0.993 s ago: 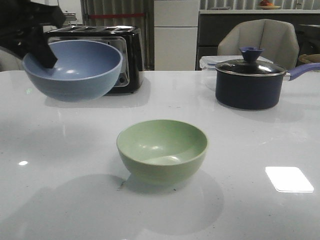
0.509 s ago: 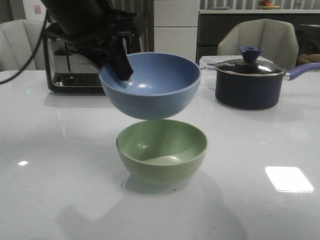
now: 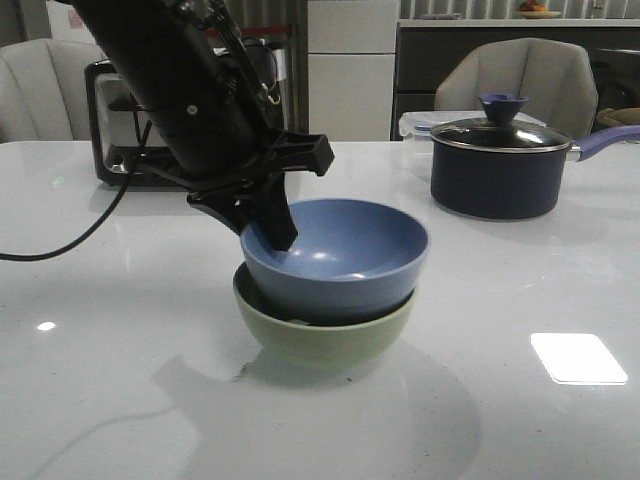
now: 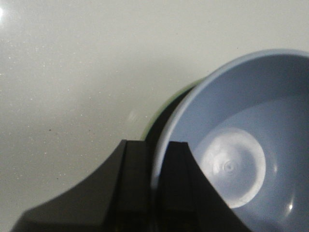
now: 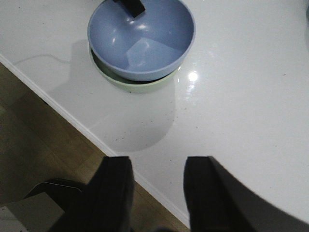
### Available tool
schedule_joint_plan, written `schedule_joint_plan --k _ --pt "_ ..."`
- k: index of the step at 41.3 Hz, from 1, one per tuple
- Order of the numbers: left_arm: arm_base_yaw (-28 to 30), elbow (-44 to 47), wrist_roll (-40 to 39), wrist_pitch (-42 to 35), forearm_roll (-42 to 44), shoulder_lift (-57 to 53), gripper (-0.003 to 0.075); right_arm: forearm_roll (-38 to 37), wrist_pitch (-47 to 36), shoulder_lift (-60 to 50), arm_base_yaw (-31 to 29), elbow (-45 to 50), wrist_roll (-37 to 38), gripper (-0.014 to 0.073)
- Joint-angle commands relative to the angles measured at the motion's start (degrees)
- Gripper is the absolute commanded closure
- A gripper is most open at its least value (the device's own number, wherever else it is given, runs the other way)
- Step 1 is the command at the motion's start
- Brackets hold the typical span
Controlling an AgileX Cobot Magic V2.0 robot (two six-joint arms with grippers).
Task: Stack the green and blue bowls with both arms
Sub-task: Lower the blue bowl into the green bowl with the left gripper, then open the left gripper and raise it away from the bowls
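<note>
Two bowls nested — release left.
We saw the left gripper (image 3: pixel 268 222) clamping the blue bowl (image 3: pixel 340 255) rim inside the green bowl (image 3: pixel 320 335); the right gripper (image 5: pixel 157 191) hung open, empty.

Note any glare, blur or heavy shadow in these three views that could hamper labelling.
Front view: a bright glare patch on the table, and the left arm reads as a near-black silhouette. Left wrist view: soft focus, and the fingers are featureless black against the blue bowl. Right wrist view: sharp, with a broad shadow beside the green bowl.
</note>
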Motion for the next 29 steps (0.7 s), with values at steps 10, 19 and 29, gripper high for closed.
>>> schedule_joint_plan --k 10,19,29 --pt "-0.48 -1.91 0.24 -0.03 -1.68 -2.68 0.0329 0.11 -3.53 -0.37 0.10 -1.46 -0.75 0.0207" --pt "-0.48 -1.91 0.71 1.61 0.25 -7.86 0.0306 0.11 -3.53 -0.37 0.10 -1.46 -0.75 0.0207" --pt "-0.48 1.64 0.71 2.86 6.55 -20.76 0.0306 0.11 -3.53 -0.37 0.10 -1.46 -0.75 0.0207"
